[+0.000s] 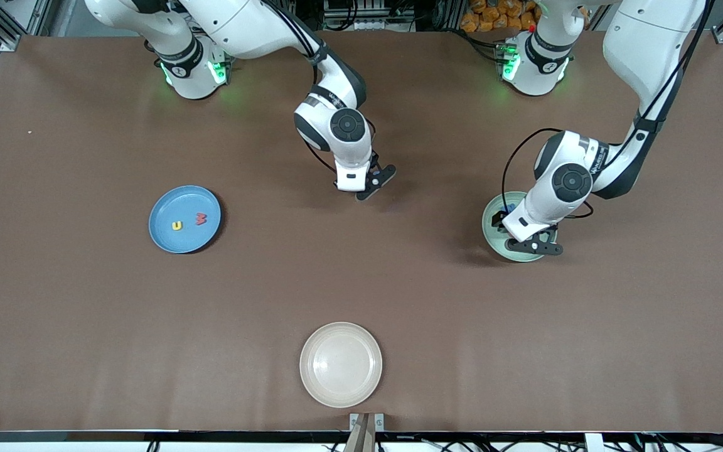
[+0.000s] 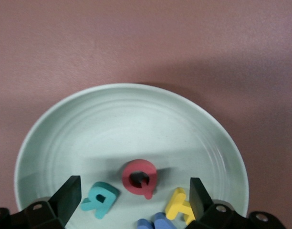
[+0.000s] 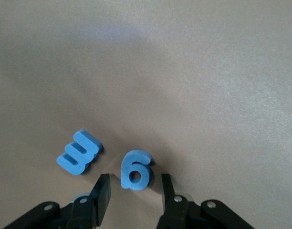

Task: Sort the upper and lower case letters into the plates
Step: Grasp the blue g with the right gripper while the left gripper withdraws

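Note:
The mint green plate holds a teal letter, a red letter, a yellow letter and a blue letter. My left gripper is open just over this plate, with the letters between its fingers. My right gripper is open low over the bare table, its fingers on either side of a blue letter; a second blue letter lies beside it. The bright blue plate holds a yellow letter and a red letter.
A cream-white plate sits by the table edge nearest the front camera, with nothing in it. The left gripper and the right gripper are well apart. Brown table surface lies between the plates.

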Controlling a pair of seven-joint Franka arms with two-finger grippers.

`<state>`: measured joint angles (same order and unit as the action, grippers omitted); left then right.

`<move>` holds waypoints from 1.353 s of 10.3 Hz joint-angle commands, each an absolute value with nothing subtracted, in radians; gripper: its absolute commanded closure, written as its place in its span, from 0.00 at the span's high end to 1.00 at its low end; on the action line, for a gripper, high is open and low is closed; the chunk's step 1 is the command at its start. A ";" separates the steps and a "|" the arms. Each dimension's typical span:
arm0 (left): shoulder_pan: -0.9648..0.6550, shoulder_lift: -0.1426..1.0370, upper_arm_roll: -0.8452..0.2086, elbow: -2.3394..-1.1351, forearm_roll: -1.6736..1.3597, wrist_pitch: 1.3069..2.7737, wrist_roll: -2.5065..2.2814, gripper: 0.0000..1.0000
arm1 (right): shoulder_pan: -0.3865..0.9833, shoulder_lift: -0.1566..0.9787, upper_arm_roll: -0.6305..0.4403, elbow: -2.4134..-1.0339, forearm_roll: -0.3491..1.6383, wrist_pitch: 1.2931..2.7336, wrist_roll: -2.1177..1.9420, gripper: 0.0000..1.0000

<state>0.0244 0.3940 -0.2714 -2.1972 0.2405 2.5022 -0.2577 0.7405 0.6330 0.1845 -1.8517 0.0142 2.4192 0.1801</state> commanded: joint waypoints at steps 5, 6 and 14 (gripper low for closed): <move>0.035 0.272 -0.204 -2.212 0.245 2.415 -0.108 1.00 | 0.744 0.678 0.187 -1.799 -0.035 2.414 0.221 0.44; 0.035 0.253 -0.192 -2.210 0.242 2.393 -0.074 1.00 | 0.744 0.680 0.187 -1.799 -0.038 2.414 0.221 0.44; 0.026 0.063 -0.134 -2.194 0.192 2.296 -0.018 1.00 | 0.733 0.651 0.187 -1.787 -0.040 2.387 0.219 0.00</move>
